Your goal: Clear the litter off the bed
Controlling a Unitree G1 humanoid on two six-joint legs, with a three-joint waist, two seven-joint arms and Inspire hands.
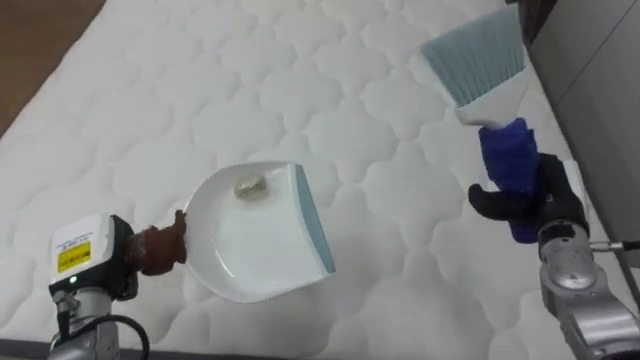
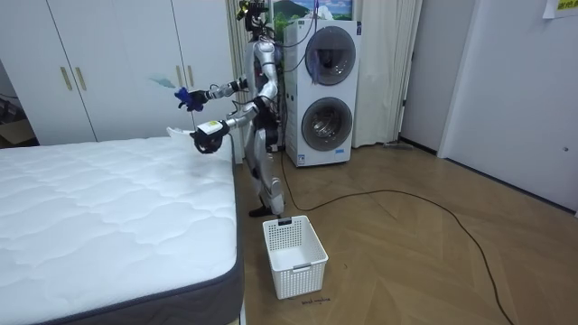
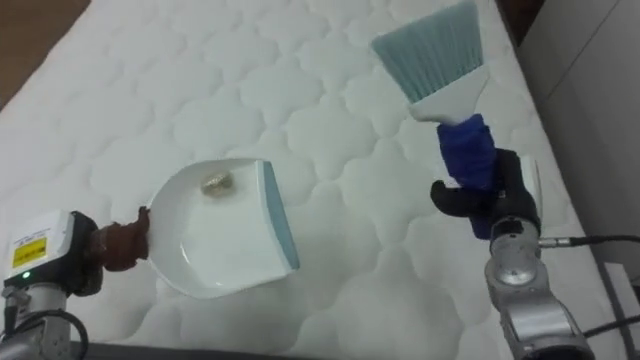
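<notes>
**Holding the pan flat w/ the scrap in it, brush parked up out of the way**

Robot's stood at the end of the bed (image 1: 150, 100), near the wardrobes, both arms out over the mattress. Left hand (image 1: 140, 252) is closed on the brown handle of the white dustpan (image 1: 255, 235). Tbh that grip is half tucked behind the wrist, so I can't cleanly pick fingers from handle, but nothing else holds the pan up. Right hand (image 1: 525, 200) is wrapped tight round the blue handle of the brush (image 1: 490, 100).

Why it's held like this, imo: a small crumpled scrap (image 1: 248, 186) sits in the pan, back by the rounded wall and well away from the lip. The pan looks about flat, prob so the scrap can't slide out. The brush is up off the quilting and well apart from the pan, so I'd guess the sweeping for this bit is done.

Directions: the pan's long axis runs from the handle at the robot's left to the blue-edged lip at its right, mouth facing the brush side. The brush's axis runs roughly away from the robot, handle nearest it and pale bristles at the far end, leaning a touch left. In the room view they aim mainly left, only slightly up.

White basket (image 2: 293, 255) on the floor beside the bed looks like the likely dump spot.
</notes>
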